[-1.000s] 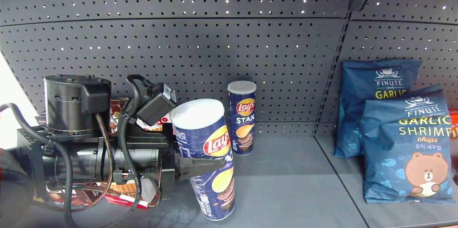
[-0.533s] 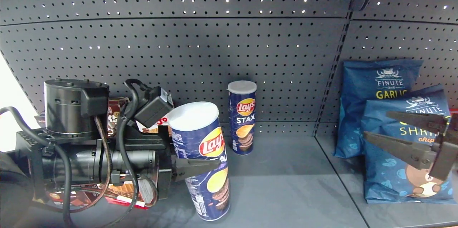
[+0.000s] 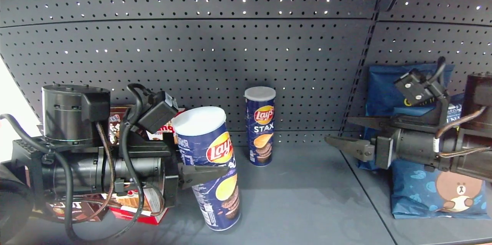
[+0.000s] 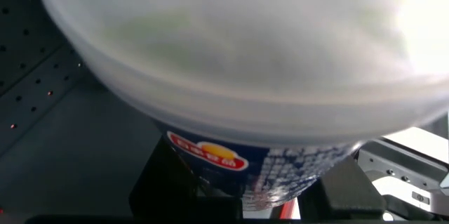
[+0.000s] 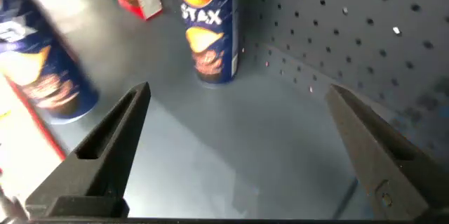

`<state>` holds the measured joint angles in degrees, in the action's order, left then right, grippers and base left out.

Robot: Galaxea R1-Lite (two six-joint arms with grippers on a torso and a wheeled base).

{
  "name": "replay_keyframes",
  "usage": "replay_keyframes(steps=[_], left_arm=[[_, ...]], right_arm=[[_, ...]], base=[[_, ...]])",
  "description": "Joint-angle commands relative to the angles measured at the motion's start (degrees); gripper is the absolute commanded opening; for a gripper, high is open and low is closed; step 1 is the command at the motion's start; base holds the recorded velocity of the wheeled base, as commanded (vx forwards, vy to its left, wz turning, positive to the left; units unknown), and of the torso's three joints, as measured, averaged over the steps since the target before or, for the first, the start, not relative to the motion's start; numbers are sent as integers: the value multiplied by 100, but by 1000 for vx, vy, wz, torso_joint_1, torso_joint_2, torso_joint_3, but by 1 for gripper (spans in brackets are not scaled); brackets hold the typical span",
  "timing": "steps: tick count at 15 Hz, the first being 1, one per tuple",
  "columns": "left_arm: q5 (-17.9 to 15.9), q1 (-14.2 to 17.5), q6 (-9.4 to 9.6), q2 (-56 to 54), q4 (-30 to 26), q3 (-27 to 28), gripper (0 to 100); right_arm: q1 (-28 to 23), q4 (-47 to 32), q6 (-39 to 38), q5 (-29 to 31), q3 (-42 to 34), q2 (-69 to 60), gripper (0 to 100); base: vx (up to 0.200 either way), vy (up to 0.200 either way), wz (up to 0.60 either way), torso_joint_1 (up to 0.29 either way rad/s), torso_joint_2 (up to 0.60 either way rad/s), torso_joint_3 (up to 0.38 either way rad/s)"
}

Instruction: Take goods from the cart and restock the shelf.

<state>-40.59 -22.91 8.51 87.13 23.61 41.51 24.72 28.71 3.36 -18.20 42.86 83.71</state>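
Observation:
My left gripper [image 3: 207, 166] is shut on a tall blue chips can [image 3: 205, 149] with a white lid, gripping its middle. The can leans slightly, with its base at the grey shelf floor [image 3: 300, 199]; I cannot tell whether it touches. In the left wrist view the can's lid [image 4: 231, 48] sits close above the fingers [image 4: 161, 189]. A second, matching can [image 3: 260, 125] stands upright against the back wall. My right gripper [image 3: 338, 129] hangs open to the right of that can, holding nothing. The right wrist view shows the open gripper [image 5: 238, 89] facing the standing can [image 5: 208, 27] and the held can [image 5: 42, 62].
Two blue shrimp-chip bags [image 3: 434, 191] lean at the right, behind the right arm. Red and brown snack boxes [image 3: 134, 206] lie at the left under the left arm. A perforated back panel [image 3: 230, 52] closes the shelf. Bare floor lies between the cans and the bags.
The right arm came into view from the right and moved left over the bags, gripper open. The left gripper shifted slightly left with the can.

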Motion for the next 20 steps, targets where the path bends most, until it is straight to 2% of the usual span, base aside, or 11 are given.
replay_keyframes(steps=[1, 3, 7, 12, 14, 20], left_arm=[[-10, 32, 2, 6, 3, -2, 0], [-10, 32, 2, 33, 12, 33, 0], [-10, 41, 2, 68, 3, 6, 0], [-10, 41, 2, 76, 12, 15, 0], [-10, 41, 2, 76, 12, 6, 0], [-10, 49, 2, 76, 12, -11, 0]], right_arm=[[24, 530, -11, -17, -15, 752, 100], [15, 1163, -20, -87, 38, 1226, 100], [15, 2218, 33, -966, 170, 2026, 100], [121, 2323, 77, -1036, 706, 2659, 100], [173, 2631, 85, -1247, 838, 2879, 100], [270, 2772, 85, -1502, 917, 3107, 100]], base=[[0, 0, 0, 0, 0, 0], [0, 0, 0, 0, 0, 0], [0, 0, 0, 0, 0, 0], [0, 0, 0, 0, 0, 0], [0, 0, 0, 0, 0, 0], [0, 0, 0, 0, 0, 0]])
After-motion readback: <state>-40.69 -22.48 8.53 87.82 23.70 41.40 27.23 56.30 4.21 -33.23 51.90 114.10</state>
